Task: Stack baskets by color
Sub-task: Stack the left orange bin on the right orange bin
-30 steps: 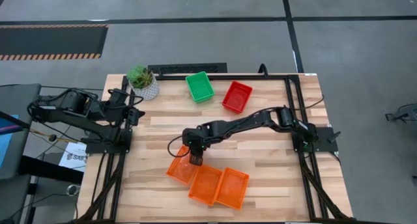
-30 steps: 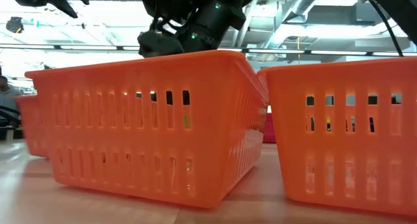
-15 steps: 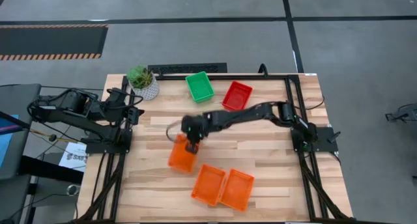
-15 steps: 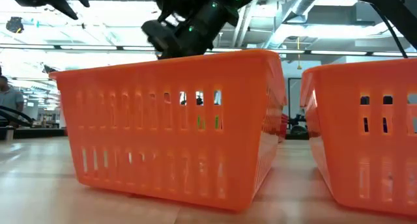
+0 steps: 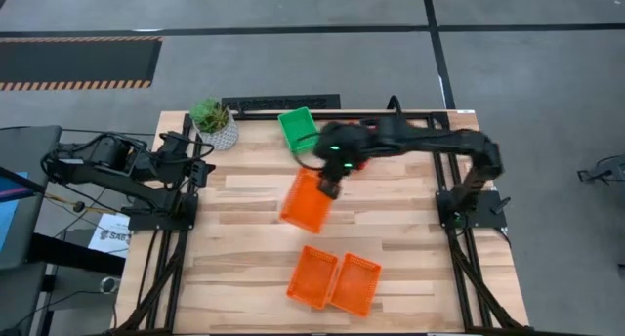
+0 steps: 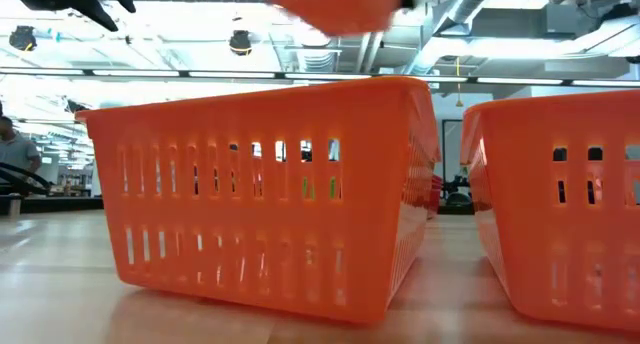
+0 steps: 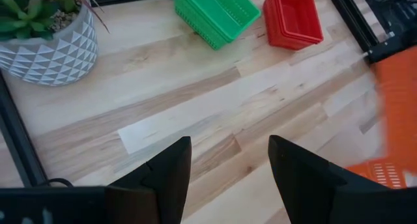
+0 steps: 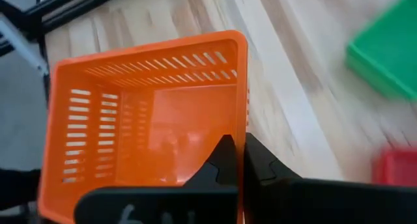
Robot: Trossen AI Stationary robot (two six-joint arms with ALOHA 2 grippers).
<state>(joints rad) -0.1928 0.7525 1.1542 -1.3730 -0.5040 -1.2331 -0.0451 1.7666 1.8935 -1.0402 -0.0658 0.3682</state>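
Orange basket [image 5: 306, 201] lifted off table; right claw [image 5: 329, 188] clamped on rim.

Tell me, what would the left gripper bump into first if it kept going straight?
Probably just the bare table. The open left gripper points between the plant and the green basket, though depth is hard to judge.

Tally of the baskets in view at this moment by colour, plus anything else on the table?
Orange baskets: 3, one held in the air by the right gripper at, two on the table at and
Green baskets: 1 visible
Red baskets: 1 visible
Potted plant: 1
Total: 6
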